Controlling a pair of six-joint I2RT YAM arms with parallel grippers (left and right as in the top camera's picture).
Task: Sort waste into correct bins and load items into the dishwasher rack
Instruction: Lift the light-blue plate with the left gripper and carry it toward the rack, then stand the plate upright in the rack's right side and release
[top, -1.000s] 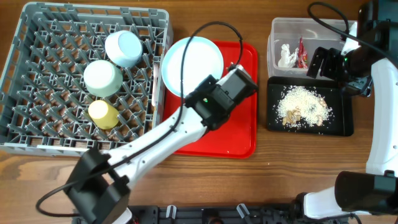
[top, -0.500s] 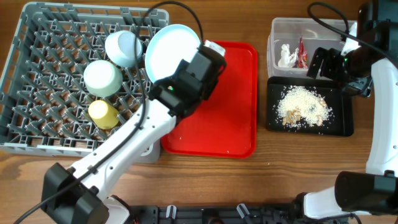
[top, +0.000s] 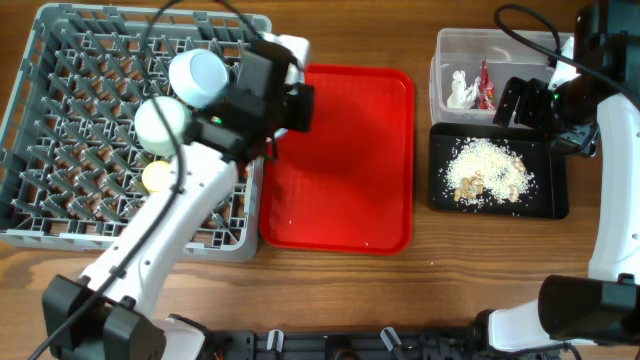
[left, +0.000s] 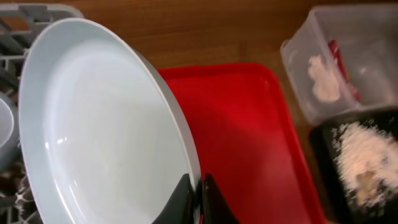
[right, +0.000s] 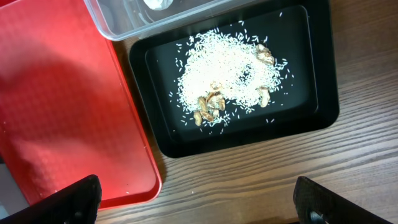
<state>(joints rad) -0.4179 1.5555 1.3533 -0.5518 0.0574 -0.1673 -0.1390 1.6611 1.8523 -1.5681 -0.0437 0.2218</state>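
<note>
A glossy, smooth pale-blue plate (left: 106, 124) with a thin rim is held on edge at the right side of the grey latticed dishwasher rack (top: 60, 130), its lower rim pinched by the closed left claw (left: 198, 199). It is best kept upright and lowered between two peg rows, clear of the pale-blue bowl (top: 198, 77). The right claw (right: 202, 202) is spread wide and empty near the black tray (right: 323, 99) of grainy rice crumbs.
</note>
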